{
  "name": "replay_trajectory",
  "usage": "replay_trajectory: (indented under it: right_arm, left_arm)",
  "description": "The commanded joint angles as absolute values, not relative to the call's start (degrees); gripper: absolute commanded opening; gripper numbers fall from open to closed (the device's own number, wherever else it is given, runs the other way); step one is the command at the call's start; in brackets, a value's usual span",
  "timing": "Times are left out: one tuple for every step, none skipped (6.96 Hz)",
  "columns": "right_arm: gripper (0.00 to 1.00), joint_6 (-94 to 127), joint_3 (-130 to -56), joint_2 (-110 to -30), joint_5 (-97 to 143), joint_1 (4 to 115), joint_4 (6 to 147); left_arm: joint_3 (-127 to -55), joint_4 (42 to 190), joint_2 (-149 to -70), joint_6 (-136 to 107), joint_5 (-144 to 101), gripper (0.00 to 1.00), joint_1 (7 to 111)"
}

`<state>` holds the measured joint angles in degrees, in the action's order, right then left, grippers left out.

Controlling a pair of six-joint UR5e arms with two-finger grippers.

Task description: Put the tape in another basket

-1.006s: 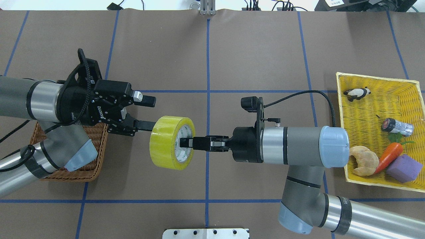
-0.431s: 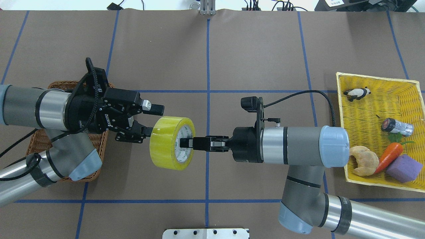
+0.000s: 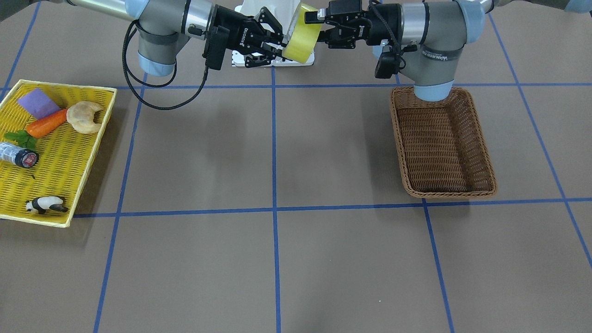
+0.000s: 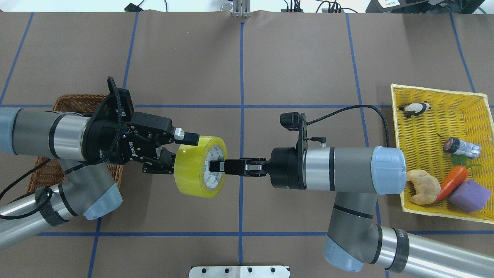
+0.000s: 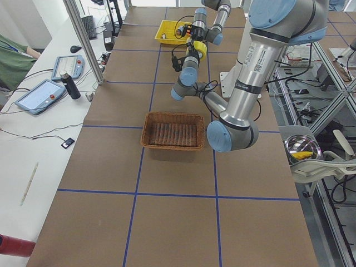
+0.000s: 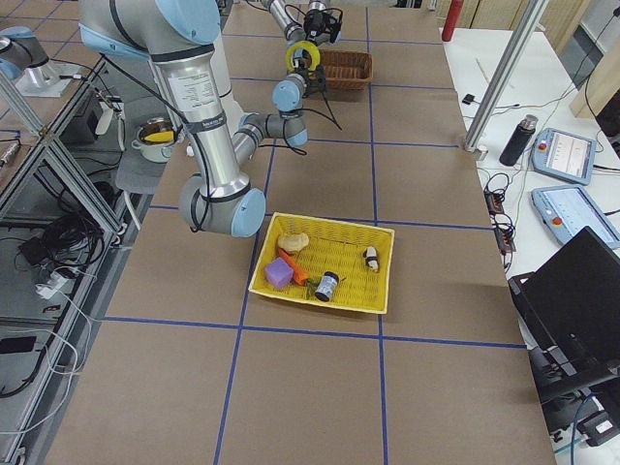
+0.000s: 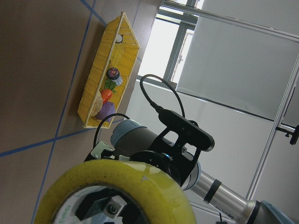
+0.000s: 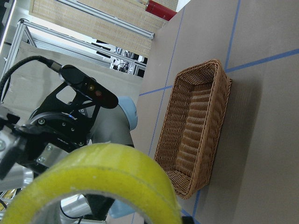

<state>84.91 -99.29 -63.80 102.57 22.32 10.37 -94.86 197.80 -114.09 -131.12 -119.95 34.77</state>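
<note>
Shut the spread left claw (image 4: 183, 150) firmly across the tape (image 4: 191, 170), pinched in mid-air by the clenched right claw (image 4: 216, 166), before loosening the right and heading for the basket (image 3: 444, 138).

Translucent yellow tape (image 4: 193, 166) with a whitish core (image 4: 211, 153) printed in green. Dark brown woven wicker basket (image 3: 441, 138). Brown table (image 4: 293, 65) gridded with blue lines. Bright yellow mesh tray (image 4: 424, 131) holding an orange carrot (image 4: 452, 180), a purple block (image 4: 469, 196) and a black-and-white panda (image 4: 416, 108).
</note>
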Motion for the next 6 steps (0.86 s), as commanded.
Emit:
replay_trajectory:
  right_arm:
    - [0.00, 84.90, -99.23, -63.81, 102.57, 22.32, 10.37]
    - [0.00, 84.90, -99.23, -63.81, 102.57, 22.32, 10.28]
    - [0.00, 84.90, -99.23, -63.81, 102.57, 22.24, 10.37]
    - [0.00, 84.90, -99.23, -63.72, 102.57, 22.24, 10.28]
    - [0.00, 84.99, -99.23, -63.72, 102.57, 22.32, 10.28]
    - [0.24, 84.99, -99.32, -63.63, 102.57, 22.24, 10.28]
  left_arm:
    - [-95.01, 197.84, -114.08, -131.13, -119.88, 0.63, 34.37]
    - [-95.01, 197.84, -114.08, -131.13, -119.88, 0.60, 34.37]
    - [-95.01, 197.84, -114.08, -131.05, -119.88, 0.59, 34.37]
    - [-94.92, 197.84, -114.08, -131.13, -119.88, 0.56, 34.37]
    - [-94.92, 197.84, -114.08, -131.05, -119.88, 0.54, 34.37]
    - [-94.92, 197.84, -114.00, -131.04, -119.88, 0.54, 34.37]
